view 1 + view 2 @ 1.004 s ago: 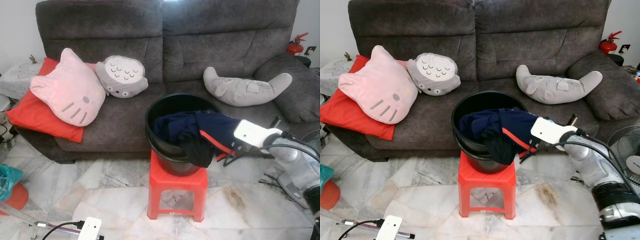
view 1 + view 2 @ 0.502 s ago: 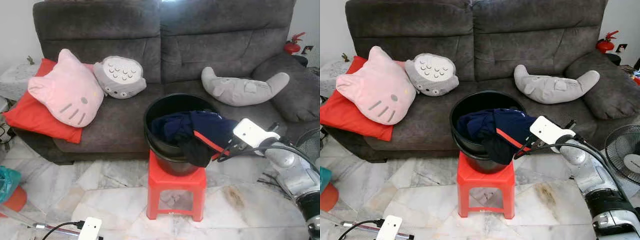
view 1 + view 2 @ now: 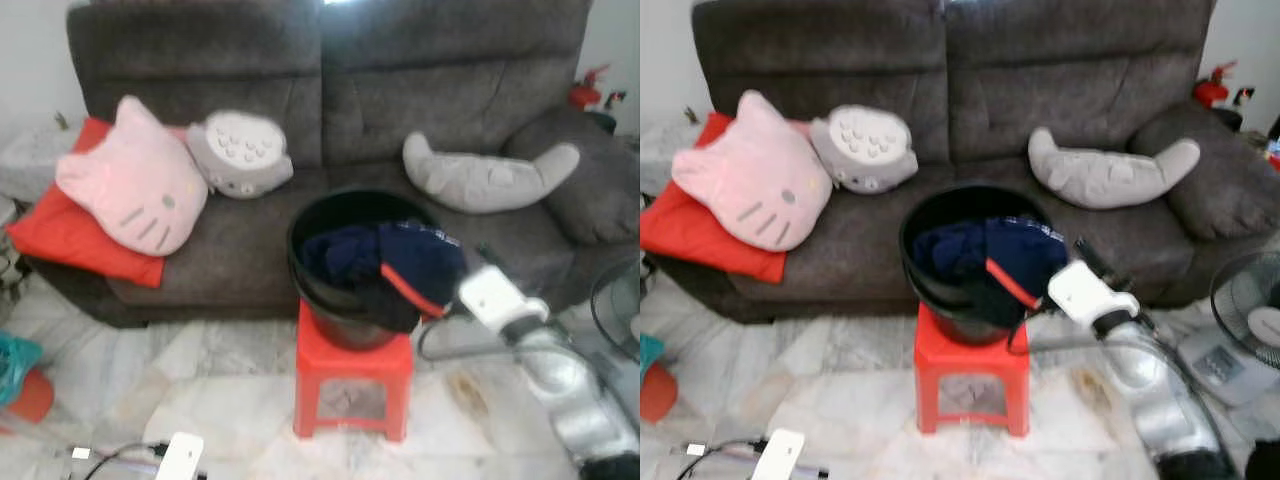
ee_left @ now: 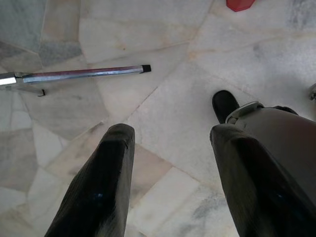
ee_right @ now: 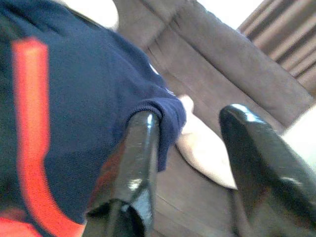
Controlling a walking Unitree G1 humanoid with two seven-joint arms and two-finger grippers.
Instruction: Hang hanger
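A black bucket (image 3: 940, 215) stands on a red plastic stool (image 3: 970, 362) in front of the sofa. A navy garment with a red stripe (image 3: 1012, 258) spills over the bucket's right rim. My right gripper (image 5: 192, 118) is open at the garment's hanging edge, and one finger (image 5: 140, 163) lies against the navy cloth (image 5: 74, 113). From the head, the right wrist's white block (image 3: 1082, 290) sits just right of the bucket. My left gripper (image 4: 173, 133) hangs open low over the marble floor. I see no hanger.
The dark grey sofa (image 3: 440, 90) holds a pink cat pillow (image 3: 130, 190), a grey round plush (image 3: 240, 152), a grey curved plush (image 3: 490, 180) and a red cushion (image 3: 60, 235). A fan (image 3: 1250, 325) stands at the right. A metal rod (image 4: 79, 74) lies on the floor.
My right arm has shifted a little left, closer to the bucket's side and the hanging cloth. The head views are now blurred.
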